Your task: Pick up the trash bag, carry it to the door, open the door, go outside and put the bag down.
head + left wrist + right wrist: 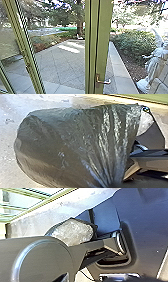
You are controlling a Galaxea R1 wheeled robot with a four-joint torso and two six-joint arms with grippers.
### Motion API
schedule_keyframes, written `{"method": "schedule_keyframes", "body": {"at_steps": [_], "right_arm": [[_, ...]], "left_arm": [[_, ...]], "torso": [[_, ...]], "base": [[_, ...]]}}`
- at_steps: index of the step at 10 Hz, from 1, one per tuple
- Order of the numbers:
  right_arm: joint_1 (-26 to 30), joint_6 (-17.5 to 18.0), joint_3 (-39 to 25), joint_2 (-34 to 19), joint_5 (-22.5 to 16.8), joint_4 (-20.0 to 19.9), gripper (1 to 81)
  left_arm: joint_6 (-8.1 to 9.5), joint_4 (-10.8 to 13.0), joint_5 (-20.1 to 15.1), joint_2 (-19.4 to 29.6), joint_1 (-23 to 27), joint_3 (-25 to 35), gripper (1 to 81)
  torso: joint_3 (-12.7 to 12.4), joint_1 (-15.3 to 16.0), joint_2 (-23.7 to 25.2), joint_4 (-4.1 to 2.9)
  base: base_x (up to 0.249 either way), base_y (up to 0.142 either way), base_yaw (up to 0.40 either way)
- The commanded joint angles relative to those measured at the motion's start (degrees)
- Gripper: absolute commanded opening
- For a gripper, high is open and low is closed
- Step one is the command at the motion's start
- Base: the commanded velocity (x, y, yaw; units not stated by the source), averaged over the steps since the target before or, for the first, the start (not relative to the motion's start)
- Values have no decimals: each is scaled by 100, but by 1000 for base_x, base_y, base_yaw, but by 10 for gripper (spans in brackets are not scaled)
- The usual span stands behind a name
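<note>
Fingers of the left gripper (113,184) pinch the gathered neck of a dark, glossy plastic trash bag (70,144) – bulk swelling beyond them, a hold probably meant to keep it closed – as a green-framed glass door (103,42) stands ahead of them.

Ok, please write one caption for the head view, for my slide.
Green-framed door with a metal handle, and outside a paved yard, a leafy bush and a pale statue.
</note>
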State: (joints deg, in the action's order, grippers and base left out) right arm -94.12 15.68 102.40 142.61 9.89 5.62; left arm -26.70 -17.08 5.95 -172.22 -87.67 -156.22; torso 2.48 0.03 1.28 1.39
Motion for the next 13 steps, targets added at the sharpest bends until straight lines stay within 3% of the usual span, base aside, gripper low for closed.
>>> {"method": "schedule_keyframes", "body": {"at_steps": [1, 5, 12, 13], "right_arm": [[266, -38, -976, -905, -198, 80, 811], [512, -30, -2188, -2013, -57, 44, 811], [1479, -30, -3709, -3620, -136, -157, 811], [1671, -30, -3895, -3797, -284, -236, 811]], "left_arm": [[24, -15, -340, 11, 272, -14, 10], [24, -6, -340, -24, 272, -14, 10], [24, -6, -340, -33, 272, -14, 10], [24, -15, -340, -24, 264, -14, 10]], "torso": [[0, 0, 0, 0], [0, 0, 0, 0], [0, 0, 0, 0], [0, 2, 0, 0]], "base": [[0, 0, 0], [0, 0, 0], [0, 0, 0], [0, 0, 0]]}}
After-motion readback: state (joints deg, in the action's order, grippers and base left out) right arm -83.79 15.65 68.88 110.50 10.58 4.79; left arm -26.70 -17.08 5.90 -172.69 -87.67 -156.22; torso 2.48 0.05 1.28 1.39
